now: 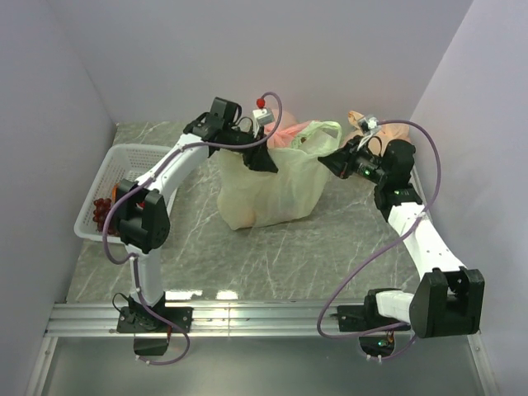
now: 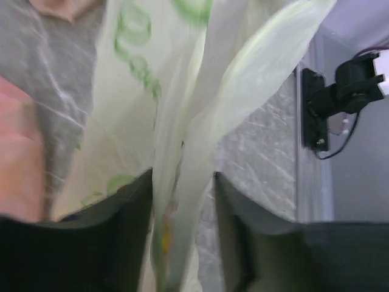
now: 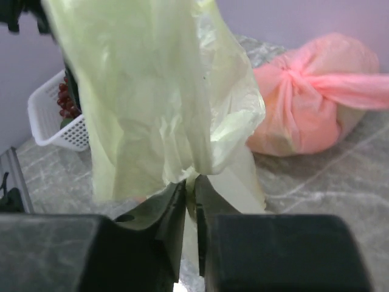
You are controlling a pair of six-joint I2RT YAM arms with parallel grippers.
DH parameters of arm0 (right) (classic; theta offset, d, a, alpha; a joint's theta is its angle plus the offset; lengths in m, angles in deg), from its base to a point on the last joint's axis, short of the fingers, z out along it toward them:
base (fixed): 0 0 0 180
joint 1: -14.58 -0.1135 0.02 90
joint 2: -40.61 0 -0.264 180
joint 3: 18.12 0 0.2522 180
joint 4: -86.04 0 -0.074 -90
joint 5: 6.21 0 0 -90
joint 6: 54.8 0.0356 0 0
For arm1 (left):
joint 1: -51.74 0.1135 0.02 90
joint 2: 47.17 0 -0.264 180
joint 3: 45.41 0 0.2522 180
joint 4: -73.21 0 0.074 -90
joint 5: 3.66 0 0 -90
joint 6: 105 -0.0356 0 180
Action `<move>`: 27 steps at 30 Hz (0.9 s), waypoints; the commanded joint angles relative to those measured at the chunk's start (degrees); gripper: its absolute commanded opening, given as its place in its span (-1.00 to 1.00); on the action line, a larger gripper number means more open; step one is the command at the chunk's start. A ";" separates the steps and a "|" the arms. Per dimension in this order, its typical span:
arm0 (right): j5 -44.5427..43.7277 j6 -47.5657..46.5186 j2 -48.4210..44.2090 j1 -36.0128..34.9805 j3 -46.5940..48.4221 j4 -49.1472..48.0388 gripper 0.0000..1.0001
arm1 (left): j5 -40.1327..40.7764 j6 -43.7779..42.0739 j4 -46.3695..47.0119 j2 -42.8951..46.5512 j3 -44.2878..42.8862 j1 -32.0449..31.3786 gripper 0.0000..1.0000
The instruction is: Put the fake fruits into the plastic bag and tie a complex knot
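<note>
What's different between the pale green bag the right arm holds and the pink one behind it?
The green bag is held upright, its top pinched by the right fingers; the pink bag lies on the table, untouched. The green bag's top is untied; the pink bag is closed with a knot. Both are thin plastic bags with contents inside.

Overhead looks down; both wrists crowd the bag (image 1: 272, 190).
</note>
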 commanded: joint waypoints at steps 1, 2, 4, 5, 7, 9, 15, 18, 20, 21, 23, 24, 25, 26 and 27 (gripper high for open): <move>2.54 0.98 -1.75 -1.25 2.46 -5.73 -0.75 | 2.00 0.91 -0.12 3.52 -7.83 0.23 0.10; 2.72 0.72 -1.93 -1.52 2.63 -4.60 -0.79 | 2.96 0.91 0.31 5.44 -8.81 0.14 0.39; 2.98 -0.43 -2.63 -2.22 3.07 -3.28 -0.84 | 7.09 1.87 2.76 7.82 -9.52 0.14 0.72; 2.81 -0.87 -2.80 -2.48 3.25 -2.05 -0.87 | 8.32 2.75 6.08 10.27 -9.09 0.23 0.98; 1.93 -1.92 -2.98 -3.36 3.34 -1.08 -0.92 | 11.30 5.72 10.22 12.39 -7.34 -0.21 0.99; 0.80 -2.71 -2.63 -3.98 3.69 0.06 -0.94 | 12.46 6.18 11.83 13.45 -7.50 -1.87 0.99; -6.85 -6.05 -2.10 -8.63 6.94 6.83 -1.00 | 19.93 20.14 16.91 11.52 -10.67 -6.88 0.99; -10.19 -7.19 -2.37 -10.57 7.82 9.03 -1.00 | 22.21 24.90 22.28 12.66 -7.77 -8.64 0.99; -11.86 -7.20 -2.45 -11.27 8.17 10.17 -1.00 | 24.84 25.96 25.88 13.89 -5.14 -9.52 0.99; -12.22 -7.46 -2.28 -11.54 8.34 10.87 -1.00 | 25.47 25.78 26.76 14.24 -4.43 -10.40 0.99; -13.09 -7.55 -2.19 -12.24 9.14 12.36 -1.00 | 25.39 25.87 29.39 15.03 -2.24 -11.02 0.99; -13.27 -7.64 -1.93 -12.42 9.31 12.63 -1.00 | 26.69 25.87 29.49 15.12 -1.88 -11.72 0.99; -13.36 -7.81 -1.93 -12.68 9.57 12.72 -1.00 | 27.05 25.87 29.32 14.95 -1.70 -11.90 0.99; -13.97 -7.73 -2.01 -12.59 9.58 12.64 -1.00 | 26.97 26.04 29.41 14.60 -1.53 -12.07 0.99; -14.06 -7.73 -2.02 -12.68 9.58 12.55 -1.00 | 28.27 26.31 29.32 14.51 -1.44 -12.34 0.99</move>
